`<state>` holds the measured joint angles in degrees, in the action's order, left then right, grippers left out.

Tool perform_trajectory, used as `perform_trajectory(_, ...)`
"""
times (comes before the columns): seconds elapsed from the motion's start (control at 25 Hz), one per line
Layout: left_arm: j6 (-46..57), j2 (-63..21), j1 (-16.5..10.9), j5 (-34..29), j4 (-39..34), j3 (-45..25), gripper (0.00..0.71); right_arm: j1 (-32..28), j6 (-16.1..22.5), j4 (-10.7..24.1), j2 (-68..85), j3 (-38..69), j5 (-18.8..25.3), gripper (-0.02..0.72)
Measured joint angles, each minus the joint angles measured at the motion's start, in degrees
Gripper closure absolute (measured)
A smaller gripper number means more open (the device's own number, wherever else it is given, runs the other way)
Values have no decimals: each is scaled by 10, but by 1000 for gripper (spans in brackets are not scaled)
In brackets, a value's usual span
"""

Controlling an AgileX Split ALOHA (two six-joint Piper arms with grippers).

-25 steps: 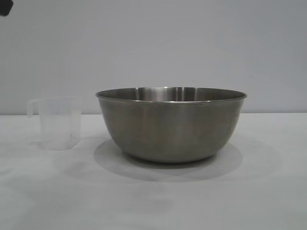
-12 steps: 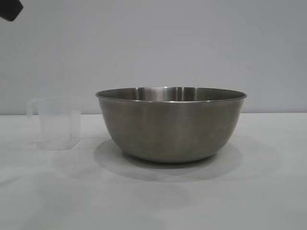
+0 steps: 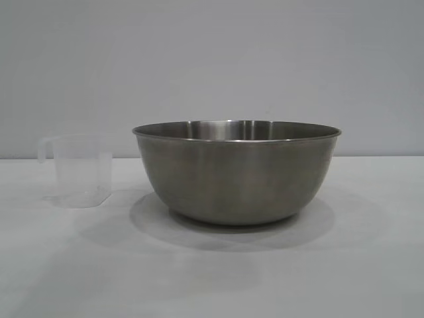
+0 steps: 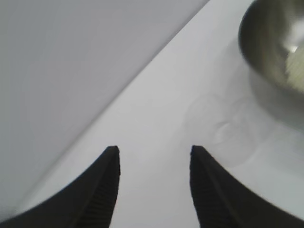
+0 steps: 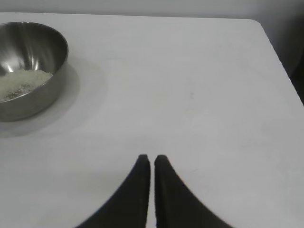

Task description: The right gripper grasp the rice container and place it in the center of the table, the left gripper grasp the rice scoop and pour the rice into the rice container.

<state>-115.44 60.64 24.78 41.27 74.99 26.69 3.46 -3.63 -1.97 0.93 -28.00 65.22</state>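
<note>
The rice container [image 3: 236, 171], a large steel bowl, stands mid-table in the exterior view. It shows in the right wrist view [image 5: 42, 61] with pale rice [image 5: 21, 83] inside, and in the left wrist view [image 4: 273, 42] with rice [image 4: 295, 71] in it. The rice scoop [image 3: 78, 171], a clear plastic cup, stands upright to the bowl's left and looks empty; it appears faintly in the left wrist view [image 4: 223, 130]. My left gripper [image 4: 153, 154] is open and empty, above the table, apart from the scoop. My right gripper [image 5: 152, 159] is shut and empty, well away from the bowl.
The white table [image 3: 371, 265] runs to a grey back wall. In the right wrist view the table's edge and corner [image 5: 278, 52] lie on the side away from the bowl. Neither arm shows in the exterior view.
A dark part of the left arm at the exterior view's top left corner has left the picture. The bowl and scoop have not moved.
</note>
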Motion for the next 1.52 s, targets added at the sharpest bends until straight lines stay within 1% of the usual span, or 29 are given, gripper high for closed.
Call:
perform_trajectory(0.08,-34,0,0,82,88,16,422,0,0,0,0,0,0,703)
perform_trajectory(0.16,-51,0,0,142,174,29,422,0,0,0,0,0,0,703)
perform_trajectory(0.24,-55,0,0,162,245,32,422,0,0,0,0,0,0,703)
perform_trajectory(0.28,-55,0,0,164,269,29,422,0,0,0,0,0,0,703)
perform_trajectory(0.48,-39,0,0,161,271,10,422,0,0,0,0,0,0,703)
perform_trajectory(0.6,0,0,0,132,271,10,422,0,0,0,0,0,0,703)
perform_trajectory(0.76,80,0,0,44,271,10,422,0,0,0,0,0,0,703)
perform_trajectory(0.88,157,0,0,-37,271,10,422,0,0,0,0,0,0,703)
perform_trajectory(0.96,227,0,0,-70,270,12,422,0,0,0,0,0,0,703)
perform_trajectory(1.12,394,0,0,-103,255,39,422,0,0,0,0,0,0,703)
perform_trajectory(1.2,455,0,0,-144,244,57,422,0,0,0,0,0,0,703)
perform_trajectory(1.32,497,0,0,-262,238,80,422,0,0,0,0,0,0,703)
perform_trajectory(1.44,507,0,0,-422,224,86,422,0,0,0,0,0,0,703)
perform_trajectory(1.52,509,2,0,-527,188,86,422,0,0,0,0,0,0,703)
